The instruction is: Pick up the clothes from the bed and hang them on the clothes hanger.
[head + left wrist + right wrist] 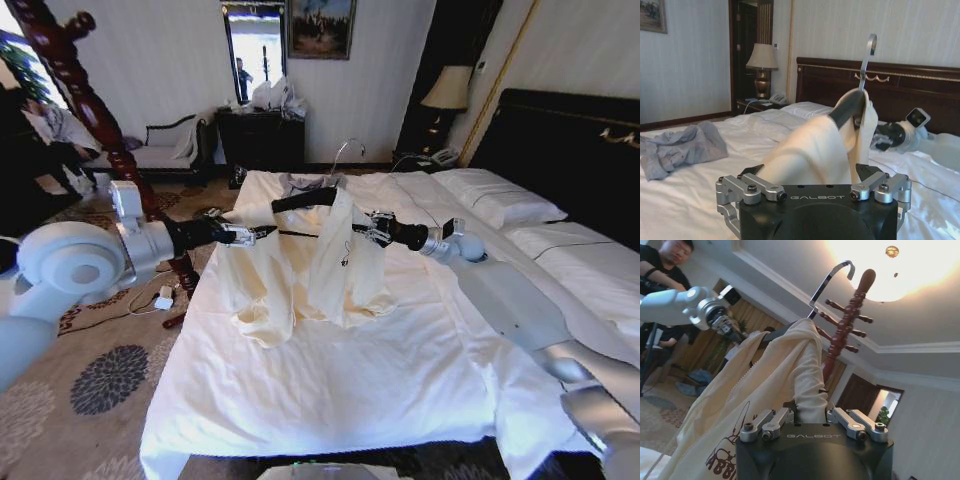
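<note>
The bed (420,380) spreads white below. Over its middle hang the clothes (300,270), draped on the clothes hanger (305,199), hook at twelve o'clock. The left gripper (262,234) at nine o'clock is open, and the right gripper (372,229) at three has its fingers closed on the hanger. To finish well, I'd keep both ends level so nothing slips.

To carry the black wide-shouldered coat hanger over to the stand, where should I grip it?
Probably at the neck of the black wide-shouldered coat hanger, just beneath its thin silver hook, coming from above: the cream shirt drapes both shoulders, leaving that middle bare.
</note>
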You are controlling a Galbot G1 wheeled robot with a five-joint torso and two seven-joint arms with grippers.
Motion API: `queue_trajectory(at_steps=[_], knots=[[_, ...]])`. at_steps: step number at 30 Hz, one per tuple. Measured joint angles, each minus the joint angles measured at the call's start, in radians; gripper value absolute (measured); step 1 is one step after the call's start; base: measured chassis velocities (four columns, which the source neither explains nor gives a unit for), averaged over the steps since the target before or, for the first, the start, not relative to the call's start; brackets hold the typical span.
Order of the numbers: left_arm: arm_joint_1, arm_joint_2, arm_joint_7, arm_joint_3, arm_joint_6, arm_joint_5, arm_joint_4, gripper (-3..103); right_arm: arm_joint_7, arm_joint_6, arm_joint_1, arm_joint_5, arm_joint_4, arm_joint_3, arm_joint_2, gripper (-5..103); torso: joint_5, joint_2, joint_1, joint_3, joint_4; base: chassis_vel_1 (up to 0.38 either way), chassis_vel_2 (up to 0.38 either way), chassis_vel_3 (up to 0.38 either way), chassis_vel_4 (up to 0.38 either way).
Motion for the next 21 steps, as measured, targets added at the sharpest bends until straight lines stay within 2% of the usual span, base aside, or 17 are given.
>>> queue_trajectory(at_steps=[7,21], knots=[[0.024,0.008,-0.005,0.001,0.005,0.032,-0.012,100,0.002,-0.026,-0.009,0.065,-0.016,0.020,-0.032,22,0.0000,0.000,0.000,0.000,-0.0001,0.000,0.000,0.000,0.000],[0.023,0.018,-0.004,-0.010,0.006,0.047,0.003,100,-0.038,-0.030,-0.029,0.066,-0.040,0.035,-0.085,22,0.0002,0.000,0.000,0.000,-0.0002,0.000,0.000,0.000,0.000]])
